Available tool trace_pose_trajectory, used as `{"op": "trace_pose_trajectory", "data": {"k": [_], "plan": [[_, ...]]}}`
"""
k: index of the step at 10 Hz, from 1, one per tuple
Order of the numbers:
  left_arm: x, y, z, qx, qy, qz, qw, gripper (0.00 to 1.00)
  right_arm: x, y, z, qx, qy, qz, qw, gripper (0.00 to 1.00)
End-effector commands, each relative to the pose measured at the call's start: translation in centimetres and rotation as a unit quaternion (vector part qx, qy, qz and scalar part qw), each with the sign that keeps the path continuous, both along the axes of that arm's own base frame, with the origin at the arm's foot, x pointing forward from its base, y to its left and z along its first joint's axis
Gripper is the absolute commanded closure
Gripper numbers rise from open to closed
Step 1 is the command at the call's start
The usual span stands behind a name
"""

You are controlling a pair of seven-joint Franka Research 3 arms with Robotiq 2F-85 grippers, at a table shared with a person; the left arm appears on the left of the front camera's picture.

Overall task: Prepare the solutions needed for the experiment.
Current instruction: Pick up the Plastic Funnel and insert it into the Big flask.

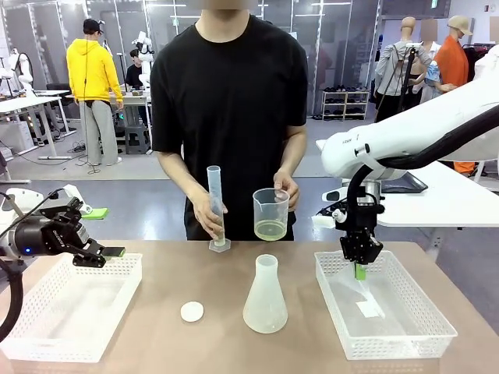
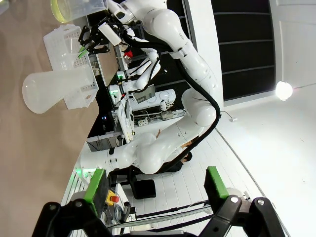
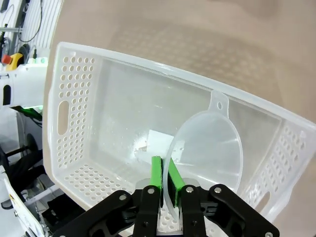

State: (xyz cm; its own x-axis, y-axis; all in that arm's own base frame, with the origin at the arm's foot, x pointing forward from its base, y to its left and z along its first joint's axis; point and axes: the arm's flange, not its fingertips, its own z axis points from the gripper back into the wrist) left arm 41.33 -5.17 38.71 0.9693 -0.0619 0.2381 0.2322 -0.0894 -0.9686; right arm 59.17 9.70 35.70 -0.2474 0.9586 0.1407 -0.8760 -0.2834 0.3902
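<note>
Brown tabletop [image 1: 156, 343] in the front view: the person across it lifts a beaker [image 1: 270, 204] in one hand [image 1: 287, 187], a shallow pale yellow solution [image 1: 270, 229] in its bottom, and steadies a graduated cylinder [image 1: 216, 195] with the other. The solution sits between the arms, nearer the right gripper [image 1: 359, 269], which hangs over the right basket [image 1: 390, 343]. The left gripper [image 1: 107, 257] hovers at the left basket [image 1: 47, 347].

Left wrist view: fingers spread wide, gripping nothing, with the solution far off beyond the flask [image 2: 57, 91].

Right wrist view: pads [image 3: 156, 170] are clamped on a clear funnel [image 3: 207, 153] by its rim.
</note>
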Motion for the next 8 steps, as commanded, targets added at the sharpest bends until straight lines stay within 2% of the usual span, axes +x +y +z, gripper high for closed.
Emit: {"op": "trace_pose_trajectory", "data": {"k": [1, 3, 6, 8], "plan": [[0.1, -0.1, 0.2, -0.008, -0.001, 0.000, 1.000, 0.00, -1.7, 0.6, 2.7, 0.009, -0.048, -0.038, 0.998, 1.00], [0.1, -0.1, 0.2, -0.008, -0.001, 0.000, 1.000, 0.00, -3.4, 0.6, 5.5, 0.007, -0.082, -0.051, 0.995, 1.00], [0.1, -0.1, 0.2, -0.008, -0.001, 0.000, 1.000, 0.00, -6.4, 1.0, 10.7, 0.008, -0.175, -0.062, 0.983, 1.00], [0.1, -0.1, 0.2, -0.008, -0.001, 0.000, 1.000, 0.00, -8.8, 1.2, 14.0, 0.004, -0.241, -0.071, 0.968, 1.00]]}}
